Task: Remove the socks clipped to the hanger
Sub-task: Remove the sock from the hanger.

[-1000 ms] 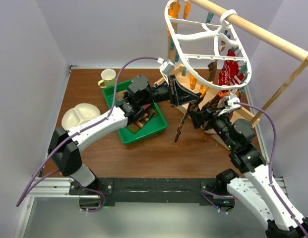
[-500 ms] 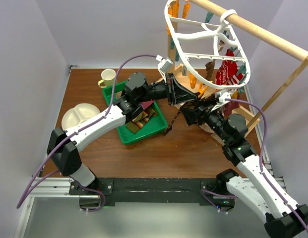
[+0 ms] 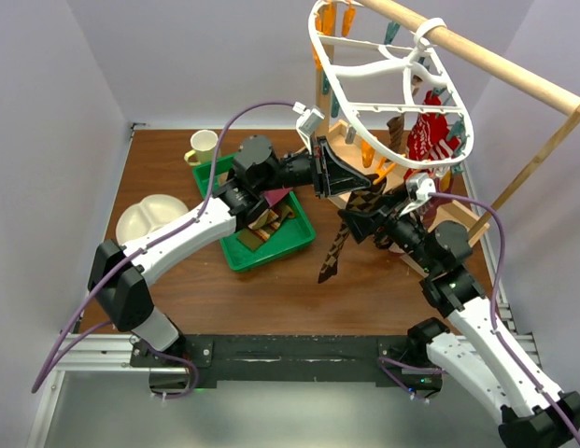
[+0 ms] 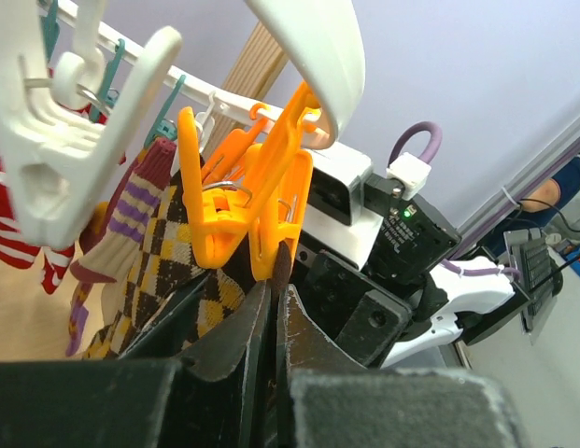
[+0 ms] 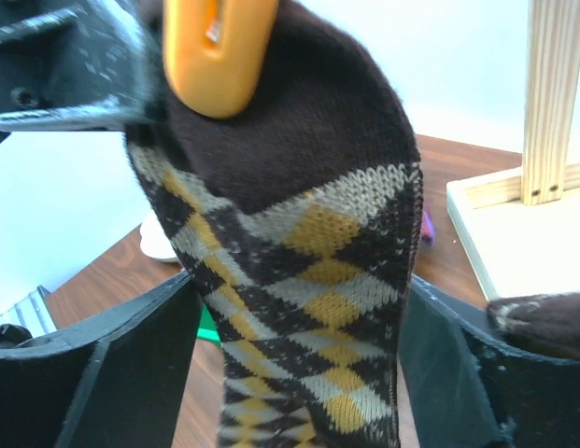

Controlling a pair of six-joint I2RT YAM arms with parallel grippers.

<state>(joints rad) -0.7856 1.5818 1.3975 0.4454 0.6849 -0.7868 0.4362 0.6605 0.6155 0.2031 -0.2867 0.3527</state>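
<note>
The white oval hanger (image 3: 332, 93) (image 4: 318, 47) hangs from a wooden rail with orange and teal clips under it. A brown-and-yellow argyle sock (image 3: 338, 245) (image 5: 308, 233) (image 4: 168, 271) dangles from an orange clip (image 4: 261, 187) (image 5: 219, 51). My left gripper (image 3: 350, 182) (image 4: 274, 285) is shut just under that clip, a thin dark edge of the sock's cuff showing between its tips. My right gripper (image 3: 357, 222) (image 5: 299, 289) stands open with the sock between its fingers, which do not press it. Red striped socks (image 3: 430, 135) and a purple-striped sock (image 4: 131, 201) stay clipped further along.
A green tray (image 3: 235, 257) holding removed socks (image 3: 266, 219) sits under the left arm. A cream mug (image 3: 204, 145) and a white divided plate (image 3: 145, 219) lie to the left. The wooden rail (image 3: 495, 61) and its stand base (image 5: 514, 224) are at the right.
My right gripper has shifted left, in around the argyle sock. The sock's loose end has swung toward the front of the table. The left gripper has held its place, shut.
</note>
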